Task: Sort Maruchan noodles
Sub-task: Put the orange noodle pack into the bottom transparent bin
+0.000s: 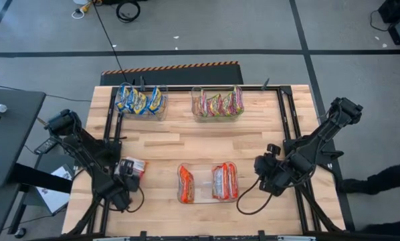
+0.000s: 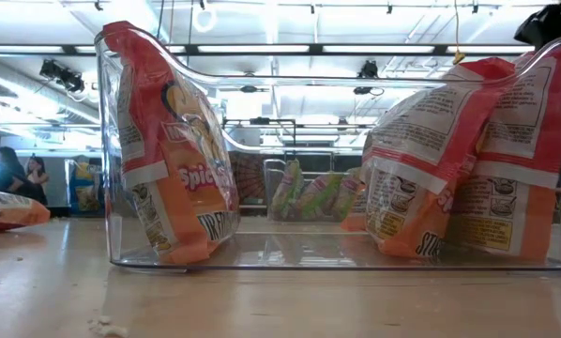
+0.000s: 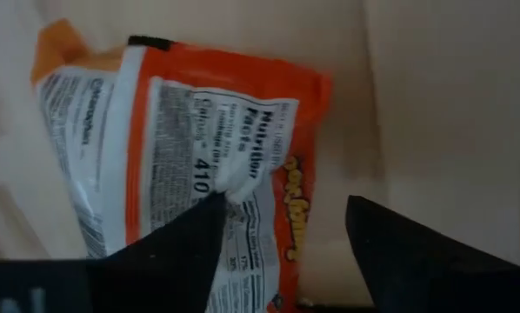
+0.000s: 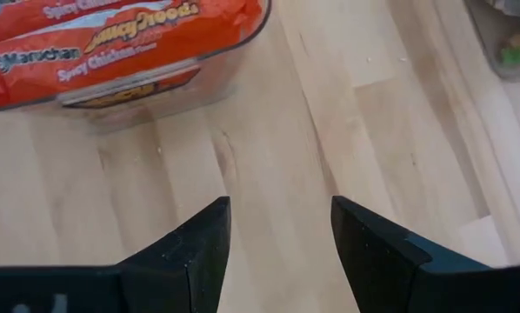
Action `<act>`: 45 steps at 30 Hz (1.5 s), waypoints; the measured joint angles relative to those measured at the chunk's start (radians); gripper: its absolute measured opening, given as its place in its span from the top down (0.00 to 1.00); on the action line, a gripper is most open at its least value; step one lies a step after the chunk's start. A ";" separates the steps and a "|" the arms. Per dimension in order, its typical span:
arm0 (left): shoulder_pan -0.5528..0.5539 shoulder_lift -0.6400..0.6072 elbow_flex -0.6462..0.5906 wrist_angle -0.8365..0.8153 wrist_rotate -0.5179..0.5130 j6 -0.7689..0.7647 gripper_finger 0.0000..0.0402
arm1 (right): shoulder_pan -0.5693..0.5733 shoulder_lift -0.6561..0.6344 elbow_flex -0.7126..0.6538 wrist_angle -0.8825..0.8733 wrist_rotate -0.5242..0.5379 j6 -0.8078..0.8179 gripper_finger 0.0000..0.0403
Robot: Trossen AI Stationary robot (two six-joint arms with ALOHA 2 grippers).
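Since the colours are being kept apart, blue packets (image 1: 140,100) stand in the far-left bin (image 1: 161,115), green-pink packets (image 1: 217,104) in the far-right bin (image 1: 239,117), and the red packets (image 1: 224,181) in the near bin (image 1: 203,167), on edge against its ends. One red packet (image 1: 132,167) lies flat on the table (image 1: 186,140) left of that bin; I judge it is the last stray.

My left gripper (image 3: 282,222) hangs right over it, one finger (image 3: 186,248) against the label and the other beyond its edge, jaws spread, nothing clamped yet. The left arm reaches in low from the table's left edge, wrist tipped down.

My right gripper (image 4: 282,222) waits just right of the near bin, fingers parted over bare wood, holding nothing, arm folded in from the right.
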 joint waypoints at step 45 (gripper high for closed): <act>0.388 0.118 0.231 0.099 -0.058 -0.082 0.63 | 0.015 -0.065 -0.001 -0.035 -0.122 -0.125 0.49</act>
